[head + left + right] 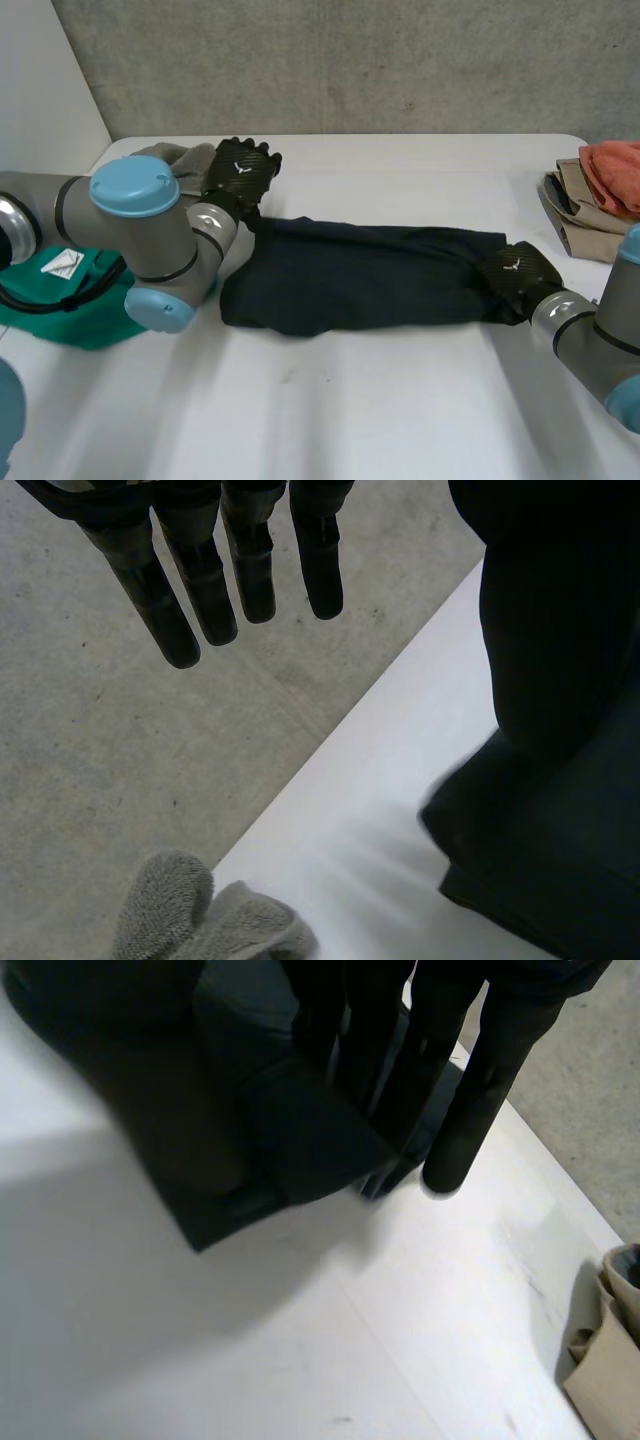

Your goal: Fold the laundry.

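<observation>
A dark navy garment (360,275) lies folded lengthwise across the middle of the white table (330,410). My left hand (240,172) is raised above the garment's far left corner, its fingers (230,580) straight and apart with nothing between them; the dark cloth (560,730) rises beside the hand. My right hand (518,275) sits on the garment's right end. In the right wrist view its fingers (470,1110) reach down onto the cloth's edge (300,1140) and pinch it against the thumb, with one fingertip on the bare table beside it.
A green cloth (75,300) with a white label lies at the left under my left arm. A grey towel (165,157) (200,915) sits at the far left edge. Tan and orange clothes (600,195) (610,1360) are piled at the right edge.
</observation>
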Tool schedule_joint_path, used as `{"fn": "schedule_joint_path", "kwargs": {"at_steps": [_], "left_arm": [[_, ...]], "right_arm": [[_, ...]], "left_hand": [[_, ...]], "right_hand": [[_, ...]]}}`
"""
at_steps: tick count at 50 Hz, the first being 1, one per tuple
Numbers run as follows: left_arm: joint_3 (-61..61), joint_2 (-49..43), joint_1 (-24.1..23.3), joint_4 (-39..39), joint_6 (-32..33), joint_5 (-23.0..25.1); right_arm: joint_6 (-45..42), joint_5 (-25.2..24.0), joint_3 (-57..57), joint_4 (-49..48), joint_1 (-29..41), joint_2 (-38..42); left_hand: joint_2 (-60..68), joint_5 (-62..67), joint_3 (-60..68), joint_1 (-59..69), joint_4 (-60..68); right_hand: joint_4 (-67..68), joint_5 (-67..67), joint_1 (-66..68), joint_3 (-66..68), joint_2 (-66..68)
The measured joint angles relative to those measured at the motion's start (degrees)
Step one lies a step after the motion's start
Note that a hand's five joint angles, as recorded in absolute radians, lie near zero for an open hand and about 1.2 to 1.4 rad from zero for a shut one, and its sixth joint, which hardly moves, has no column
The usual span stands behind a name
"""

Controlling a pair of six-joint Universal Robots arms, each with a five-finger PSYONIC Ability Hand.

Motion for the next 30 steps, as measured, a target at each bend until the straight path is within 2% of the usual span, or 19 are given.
{"fn": "schedule_joint_path", "kwargs": {"at_steps": [3,11,19,23,25,30], "left_arm": [[-2.6,2.2,-0.4,0.0,-0.3,0.0],[-7.3,7.4,-0.3,-0.5,-0.4,-0.4],[-15.7,16.4,-0.5,-0.7,-3.4,-0.2],[-19.0,20.2,-0.7,-0.7,-6.0,-0.1],[-20.8,22.3,-0.9,-0.7,-7.5,-0.2],[-22.7,24.3,-0.8,-0.6,-8.4,-0.2]], "right_arm": [[-0.5,0.8,-1.4,-0.5,-1.1,1.3],[-4.2,3.2,-1.0,0.9,-5.6,-4.4],[-21.3,3.1,-1.6,3.3,-7.5,-10.4],[-28.0,0.8,-3.3,2.7,-2.6,-10.2],[-31.4,-4.1,-4.7,1.2,4.3,-8.8],[-34.2,-14.4,-4.8,-1.3,13.4,-5.8]], "left_hand": [[0.0,-0.3,0.0,0.0,-0.2],[-2.9,-2.9,-3.1,-3.3,-2.9],[-4.0,-4.1,-4.1,-3.7,-3.8],[-4.1,-4.1,-4.1,-3.7,-3.8],[-4.1,-4.1,-4.1,-3.7,-3.8],[-4.1,-4.1,-4.1,-3.7,-3.8]], "right_hand": [[7.6,6.5,3.6,6.9,4.5],[8.0,6.7,3.6,7.3,4.5],[8.0,7.4,3.6,7.3,4.5],[8.1,7.8,3.6,7.4,4.5],[8.1,7.9,3.6,7.7,4.5],[8.1,7.9,3.6,7.8,4.5]]}}
